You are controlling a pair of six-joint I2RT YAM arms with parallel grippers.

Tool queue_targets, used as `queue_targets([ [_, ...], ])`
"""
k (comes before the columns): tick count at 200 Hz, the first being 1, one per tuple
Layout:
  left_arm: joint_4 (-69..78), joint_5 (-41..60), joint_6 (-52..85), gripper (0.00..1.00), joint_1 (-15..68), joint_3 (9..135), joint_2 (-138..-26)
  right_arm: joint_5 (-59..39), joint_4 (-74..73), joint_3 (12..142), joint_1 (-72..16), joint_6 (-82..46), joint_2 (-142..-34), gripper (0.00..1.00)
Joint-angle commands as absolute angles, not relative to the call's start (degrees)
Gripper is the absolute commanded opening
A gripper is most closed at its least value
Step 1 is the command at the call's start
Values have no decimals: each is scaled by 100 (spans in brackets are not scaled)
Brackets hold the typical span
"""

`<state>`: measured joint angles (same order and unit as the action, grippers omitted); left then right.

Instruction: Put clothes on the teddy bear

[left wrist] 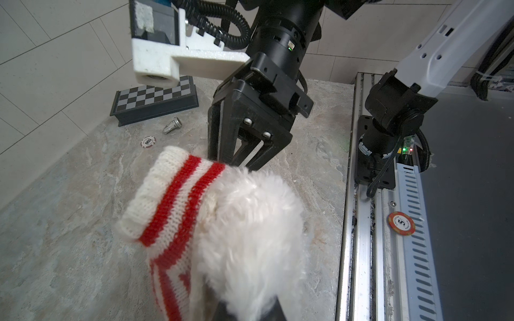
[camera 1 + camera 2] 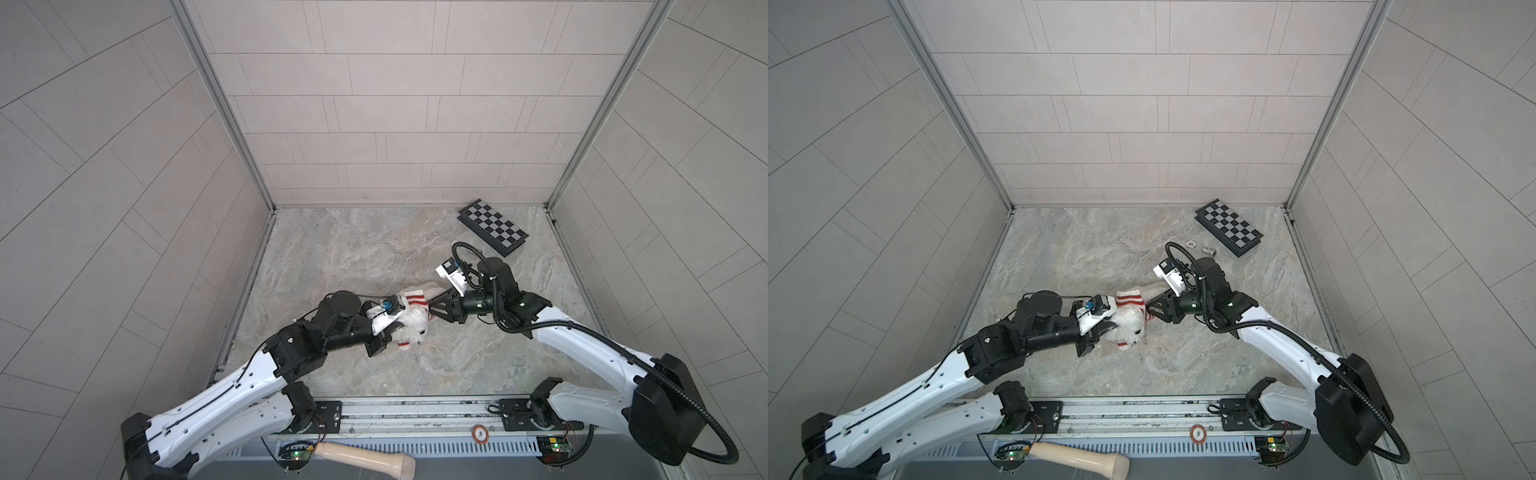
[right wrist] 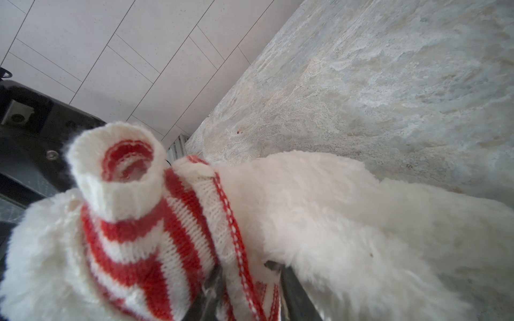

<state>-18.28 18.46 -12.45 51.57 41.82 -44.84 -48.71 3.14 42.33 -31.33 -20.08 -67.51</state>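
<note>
Two grippers meet at the teddy bear (image 2: pixel 415 326), which sits about mid-table (image 2: pixel 374 249), slightly left of centre, between them in both top views. The left gripper (image 2: pixel 392 332) is closed tight into the fur on the bear's left side.

The right gripper (image 3: pixel 250 278) has its fingers astride the hem of the striped knit garment (image 3: pixel 130 250). The right wrist view shows knit between them, but we cannot tell whether they bite or merely straddle it.

Progress, in our judgement, is past halfway. The garment is round the upper body, the face is out (eyes and nose show in a top view), and a striped cuff shows at the near limb.

Outstanding items:
- The far sleeve (image 3: pixel 125 200) stands up as an open tube with no paw showing at its cuff.
- The hem is bunched high, leaving the lower body bare fur.

A chessboard (image 2: pixel 492 226) lies far right, well apart.
</note>
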Motion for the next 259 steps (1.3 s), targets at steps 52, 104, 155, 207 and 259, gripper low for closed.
queue_targets([
  [52, -1673, 1647, -1229, 0, 5189, 4219, -4395, -5242, -29, 4283, -3236, -2084, -6750, 18],
  [104, -1701, 1246, -1265, 0, 5192, 4190, -4274, -5166, -332, 3942, -3113, -2350, -6418, 0],
  [155, -1553, 1117, -1189, 0, 5188, 4073, -4043, -3101, 248, 3236, -2887, -2245, -5683, 0],
  [207, -1540, 1151, -1045, 0, 5188, 3951, -3783, -1559, -31, 2424, -2788, -2828, -5369, 0],
  [259, -1694, 1038, -888, 0, 5187, 3849, -3500, -817, -18, 1910, -2576, -3067, -4724, 0],
])
